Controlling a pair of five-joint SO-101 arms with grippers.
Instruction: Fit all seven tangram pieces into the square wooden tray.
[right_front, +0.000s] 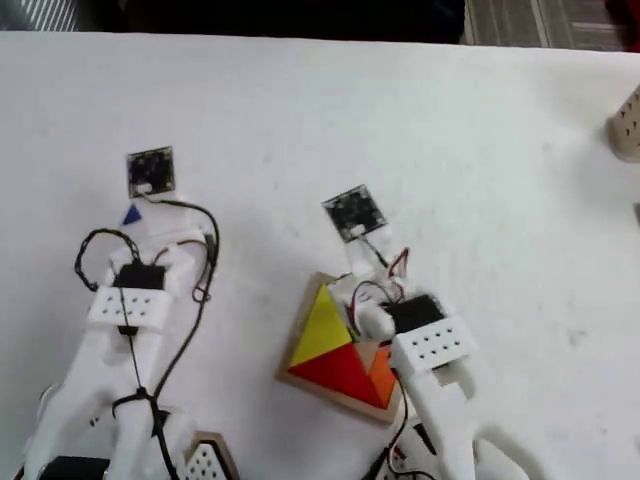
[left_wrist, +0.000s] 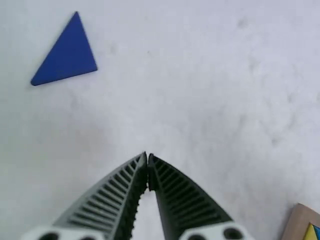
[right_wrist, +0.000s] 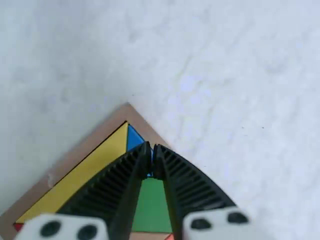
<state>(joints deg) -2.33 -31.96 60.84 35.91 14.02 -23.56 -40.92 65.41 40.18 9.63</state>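
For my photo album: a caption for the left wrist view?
Shut left gripper above the table, blue triangle lying apart.

Jaws pressed together above white table (left_wrist: 210, 75), blue triangle (left_wrist: 66, 54) flat and well apart, wooden tray (left_wrist: 299, 221) corner nearby

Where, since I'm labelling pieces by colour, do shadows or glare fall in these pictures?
High view: even light, no glare on the white table. Left wrist view: the blue triangular piece is evenly lit; faint shade lies beside the left gripper. Right wrist view: no glare on the square wooden tray; the right gripper covers part of the green piece.
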